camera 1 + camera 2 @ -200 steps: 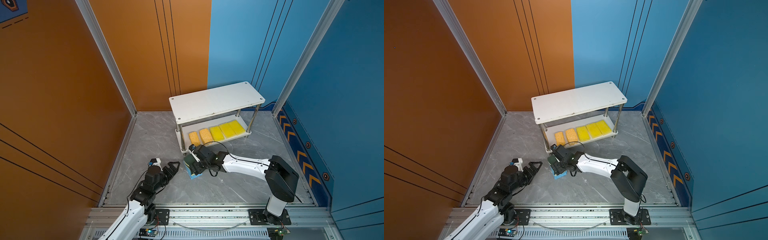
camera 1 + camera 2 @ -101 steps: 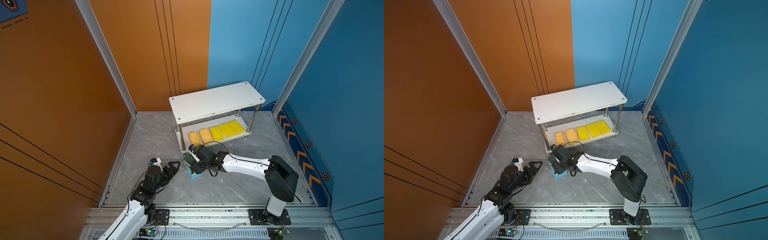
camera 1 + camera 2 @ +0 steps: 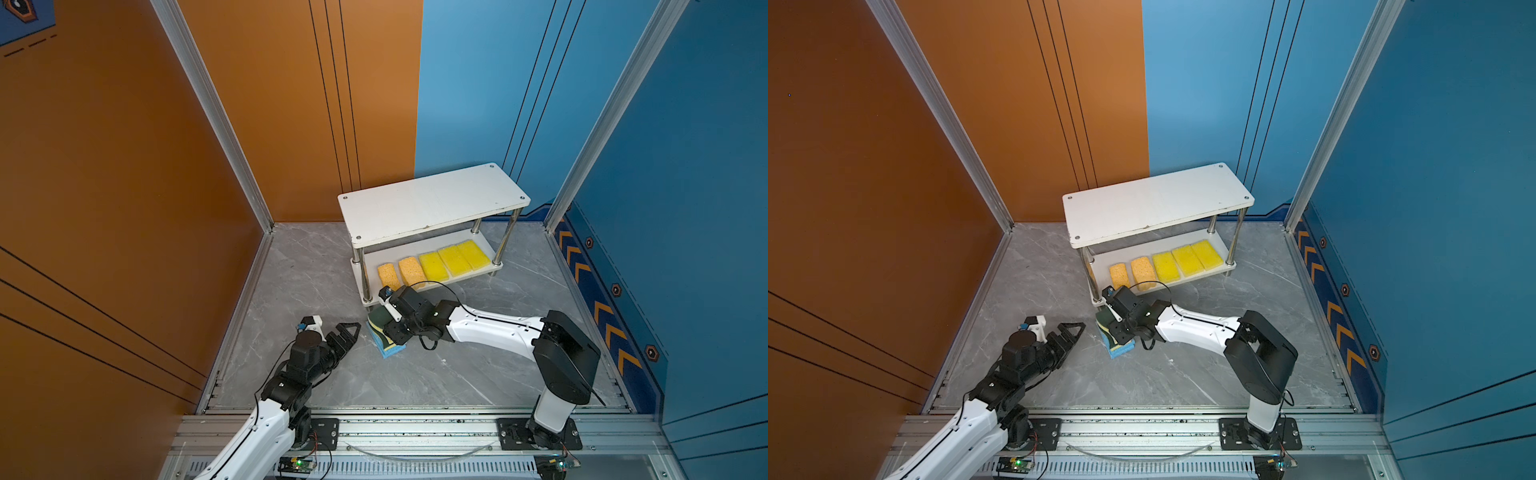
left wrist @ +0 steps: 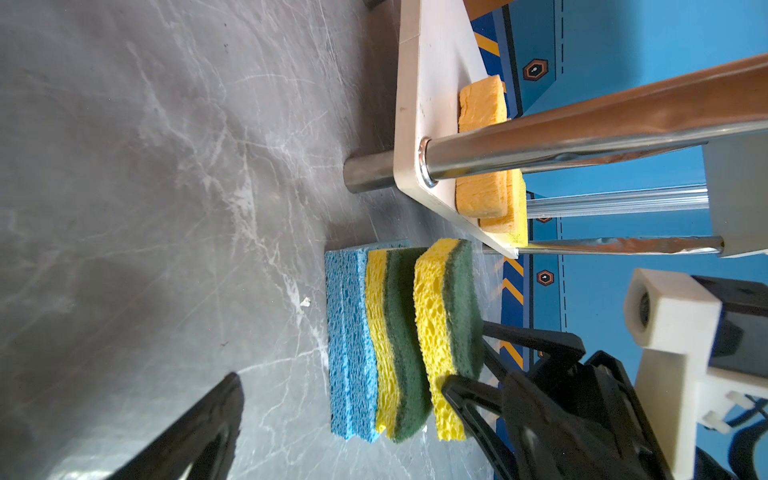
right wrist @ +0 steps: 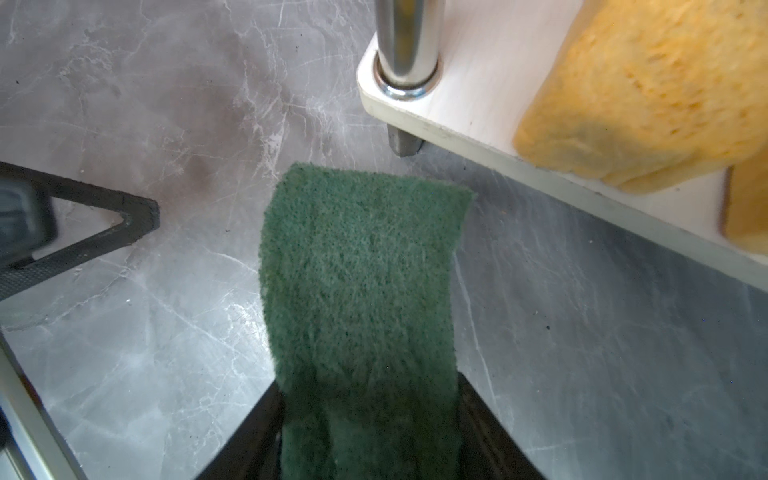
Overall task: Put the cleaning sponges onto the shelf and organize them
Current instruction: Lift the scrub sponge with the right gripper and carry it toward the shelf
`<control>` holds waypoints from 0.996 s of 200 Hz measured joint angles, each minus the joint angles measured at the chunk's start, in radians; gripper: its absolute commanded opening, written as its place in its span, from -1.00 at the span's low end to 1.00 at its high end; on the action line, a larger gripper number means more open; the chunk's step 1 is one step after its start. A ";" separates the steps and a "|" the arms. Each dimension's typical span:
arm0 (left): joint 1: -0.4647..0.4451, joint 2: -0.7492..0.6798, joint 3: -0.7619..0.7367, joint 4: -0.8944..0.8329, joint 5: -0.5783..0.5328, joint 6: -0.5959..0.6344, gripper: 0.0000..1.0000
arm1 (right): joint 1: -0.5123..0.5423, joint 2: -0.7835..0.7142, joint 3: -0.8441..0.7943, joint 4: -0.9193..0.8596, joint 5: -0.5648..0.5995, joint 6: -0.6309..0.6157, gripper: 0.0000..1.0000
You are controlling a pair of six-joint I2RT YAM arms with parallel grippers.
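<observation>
Black plastic comes first from my seat: the left tool is low over the front-left part of the bench. Its jaws stand apart with nothing between them, tips aimed at the sponge stack close by. In the left wrist view I see both of its fingers, clear of the stack.

Next out, near the middle of the bench, sits that stack. At the bottom, 2 blue sponges lie flat on the grey marble surface, 1 on the other. On them rests the lower green-topped sponge, wavy yellow under a dark green face. Above it is the upper green-topped sponge, and my right tool is clenched on it, 1 finger on each long side. The right wrist view shows its green face running out from between the 2 fingers. This upper sponge sits shifted toward the shelf relative to the 1 below, and I cannot tell whether the 2 touch. In both top views the right arm reaches in from the right side and hides most of the stack.

Farthest, toward the back edge and right of centre, stands the shelf. Its front-left post is just beyond the stack. On the lower board, 5 sponges lie side by side in 1 row. The 2 orange sponges are at the left end, then 3 yellow sponges run to the right end.
</observation>
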State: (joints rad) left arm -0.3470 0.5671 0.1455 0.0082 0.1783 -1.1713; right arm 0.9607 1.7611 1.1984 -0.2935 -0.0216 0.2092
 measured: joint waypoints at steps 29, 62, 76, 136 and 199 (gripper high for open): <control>0.000 0.000 0.000 0.003 0.000 0.000 0.95 | -0.006 -0.030 -0.022 0.014 -0.014 0.000 0.08; 0.000 0.013 0.000 0.006 0.000 0.000 0.95 | -0.013 -0.055 -0.036 0.029 -0.032 0.000 0.08; -0.002 0.021 0.000 0.016 0.000 0.000 0.95 | -0.016 -0.062 -0.045 0.034 -0.035 0.000 0.08; -0.014 0.071 0.001 0.070 0.003 0.000 0.95 | -0.033 -0.127 -0.068 0.035 -0.035 0.000 0.06; -0.033 0.139 0.034 0.115 0.007 0.001 0.95 | -0.060 -0.217 -0.068 0.013 -0.035 -0.005 0.04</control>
State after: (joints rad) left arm -0.3798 0.7059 0.1799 0.1234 0.1856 -1.1706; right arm 0.9012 1.5444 1.1301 -0.2802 -0.0566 0.2047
